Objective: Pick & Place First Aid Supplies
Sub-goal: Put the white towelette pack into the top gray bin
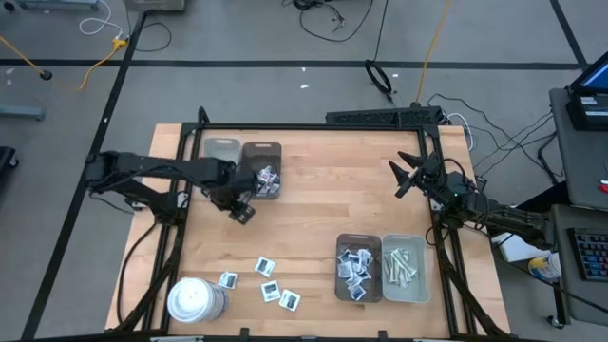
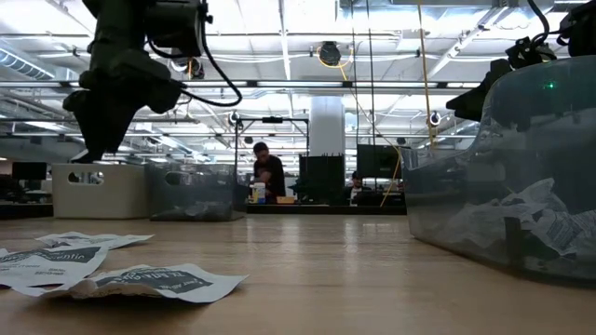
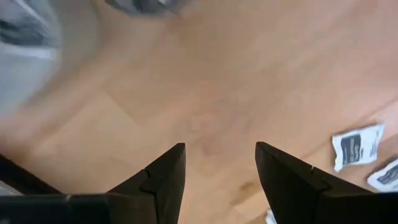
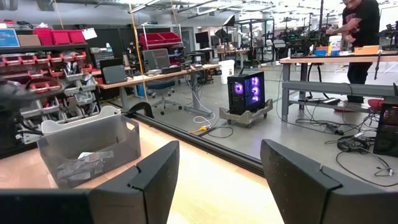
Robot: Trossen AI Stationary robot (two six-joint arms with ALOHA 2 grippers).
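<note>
On bench (image 1: 313, 218), loose packets (image 1: 269, 267) lay flat: light, thin, crinkly; best pinched at raised edge. Left claw (image 1: 243, 215) hung above, parted, empty. Right claw (image 1: 410, 177) parted, idle.

Four grey and brown rectangular plastic trays (image 1: 262, 152); one large white round cylinder (image 1: 194, 300); four loose square white packets (image 1: 265, 267) on my bench (image 1: 323, 199).
</note>
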